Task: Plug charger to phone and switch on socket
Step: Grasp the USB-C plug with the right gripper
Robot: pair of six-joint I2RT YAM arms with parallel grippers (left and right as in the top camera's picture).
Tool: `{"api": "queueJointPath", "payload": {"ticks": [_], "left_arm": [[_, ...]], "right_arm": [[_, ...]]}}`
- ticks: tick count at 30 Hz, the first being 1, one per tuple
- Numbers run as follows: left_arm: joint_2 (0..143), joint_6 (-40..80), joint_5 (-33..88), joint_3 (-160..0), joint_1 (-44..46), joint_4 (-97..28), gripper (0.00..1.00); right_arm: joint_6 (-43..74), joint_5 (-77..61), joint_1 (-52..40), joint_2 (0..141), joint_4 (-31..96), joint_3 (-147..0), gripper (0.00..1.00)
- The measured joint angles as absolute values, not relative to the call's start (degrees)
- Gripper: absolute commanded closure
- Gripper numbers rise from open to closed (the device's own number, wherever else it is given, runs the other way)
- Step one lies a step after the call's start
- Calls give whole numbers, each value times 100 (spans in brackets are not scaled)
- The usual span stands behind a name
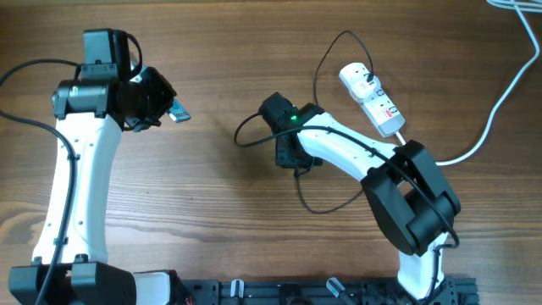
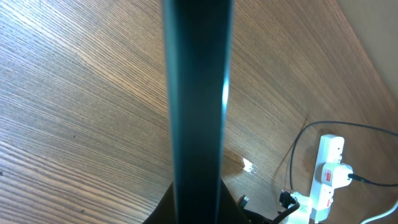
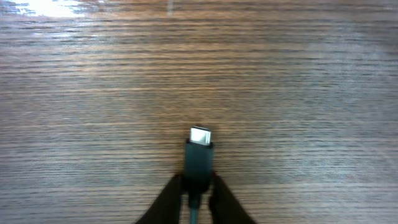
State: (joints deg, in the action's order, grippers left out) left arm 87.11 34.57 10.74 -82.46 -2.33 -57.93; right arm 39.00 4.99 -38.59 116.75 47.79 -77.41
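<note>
My left gripper (image 1: pixel 161 106) is shut on the phone (image 1: pixel 179 113), held edge-up above the table at the left; only a cyan corner shows from overhead. In the left wrist view the phone's dark edge (image 2: pixel 198 106) runs up the frame between the fingers. My right gripper (image 1: pixel 292 157) is part open around the charger's black plug (image 3: pixel 199 155), its silver tip pointing away over bare wood. The thin black cable (image 1: pixel 326 55) loops back to an adapter in the white socket (image 1: pixel 373 97) at the back right, which has red switches and also shows in the left wrist view (image 2: pixel 326 180).
The socket's thick white cord (image 1: pixel 508 80) runs off the right and top edge. Slack black cable (image 1: pixel 318 203) lies on the wood beneath my right arm. The arm bases stand at the front edge.
</note>
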Motion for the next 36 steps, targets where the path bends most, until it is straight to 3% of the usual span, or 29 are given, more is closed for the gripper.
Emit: {"api": "queueJointPath", "payload": {"ticks": [6,12,15,23,25,33,36], "left_arm": [[8711,3457,1074,-8246,-233,-5793,96],[8711,3457,1074,-8246,-233,-5793,96],[8711,3457,1074,-8246,-233,-5793,96],[8711,3457,1072,-8246,-233,-5800,96],[8711,3457,1074,-8246,-233,-5819,96],[8711,3457,1096,-8246,-233,-5830,96],[8713,3221,1702,-8243,-239,-5502,96]], "right_arm": [[3959,519,-3859,11675,4886,-7747,85],[3988,521,-3859,11679,4952,-7752,80],[3988,521,-3857,11679,4976,-7752,87],[4005,495,-3859,11679,4989,-7752,89],[4007,493,-3859,11679,4991,-7752,95],[3680,322,-3848,11699,5524,-7911,96],[3111,-108,-3804,11419,5618,-8040,96]]}}
